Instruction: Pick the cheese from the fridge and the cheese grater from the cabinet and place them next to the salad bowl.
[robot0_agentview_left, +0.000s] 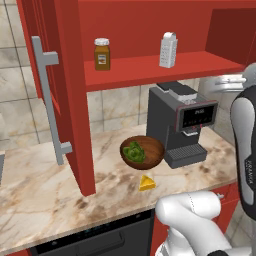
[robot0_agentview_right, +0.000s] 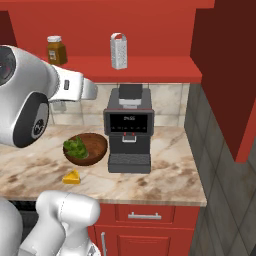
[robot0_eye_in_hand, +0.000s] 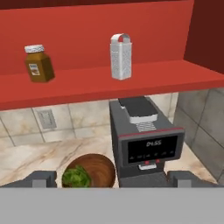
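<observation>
The red cabinet (robot0_agentview_left: 75, 100) hangs open above the marble surface (robot0_agentview_left: 45, 185), its door swung out over the left part of the surface with the long grey bar handle (robot0_agentview_left: 50, 100) facing the room. The inner shelf (robot0_agentview_right: 150, 67) has bare stretches between and beside what it carries. A dark coffee machine (robot0_agentview_right: 128, 132) stands at the back of the surface, under the shelf, leaving free marble to its right as far as the right edge. The brown salad bowl (robot0_agentview_left: 142, 152), green leaves inside, sits just left of the machine, close against it. On the shelf the cheese grater (robot0_eye_in_hand: 120, 57) stands upright near the middle, well apart from a brown jar (robot0_eye_in_hand: 39, 64) with a white lid nearer the door side. The cheese (robot0_agentview_left: 147, 183), a small yellow wedge, lies on the surface just in front of the bowl, toward the front edge. The tool (robot0_eye_in_hand: 111, 178) hangs in the air with its fingertips (robot0_eye_in_hand: 41, 178) spread wide, holding and touching nothing, facing the shelf and machine.
</observation>
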